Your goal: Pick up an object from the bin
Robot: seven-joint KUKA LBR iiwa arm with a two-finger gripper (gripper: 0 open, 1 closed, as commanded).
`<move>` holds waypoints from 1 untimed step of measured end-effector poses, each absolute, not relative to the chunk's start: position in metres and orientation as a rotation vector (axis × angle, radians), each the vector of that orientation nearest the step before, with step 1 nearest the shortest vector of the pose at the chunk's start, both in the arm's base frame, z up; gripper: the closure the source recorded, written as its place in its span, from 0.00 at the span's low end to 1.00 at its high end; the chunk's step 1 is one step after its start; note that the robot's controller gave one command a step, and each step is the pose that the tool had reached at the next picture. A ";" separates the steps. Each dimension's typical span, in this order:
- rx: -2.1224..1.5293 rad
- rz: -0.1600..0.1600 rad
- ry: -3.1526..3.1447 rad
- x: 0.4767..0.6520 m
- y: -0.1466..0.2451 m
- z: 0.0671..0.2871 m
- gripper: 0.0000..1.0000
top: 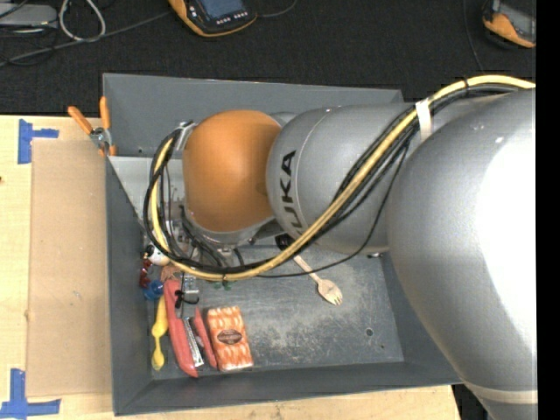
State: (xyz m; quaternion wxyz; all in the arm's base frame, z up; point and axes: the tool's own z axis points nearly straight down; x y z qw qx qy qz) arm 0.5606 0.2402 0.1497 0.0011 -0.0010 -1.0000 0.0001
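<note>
the grey metal bin (254,96) is largely covered by the silver robot arm (350,182), which reaches in from the right and ends in a rounded orange cover (229,169) over the left half of the bin. black and yellow cables (163,201) loop around the cover. just under it, the dark metal parts of the gripper (203,248) show low over the floor near the left wall. whether the pincer is spread or pressed together cannot be told, and nothing can be seen pinched in it.

the things nearest to it lie just below and to its left: a small red and white piece (150,255) against the left wall, a small blue piece (155,289), and a long red plastic handle (178,335) running down along the wall. a yellow plastic stick (158,329) lies just beside the handle on its left. an orange rectangular packet (229,338) rests to the handle's right, near the bin's front wall. a pale wooden fork (327,289) lies apart from these on the bare floor, its handle running under the arm.
</note>
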 end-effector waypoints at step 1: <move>0.108 -0.006 -3.158 0.518 0.171 0.074 0.00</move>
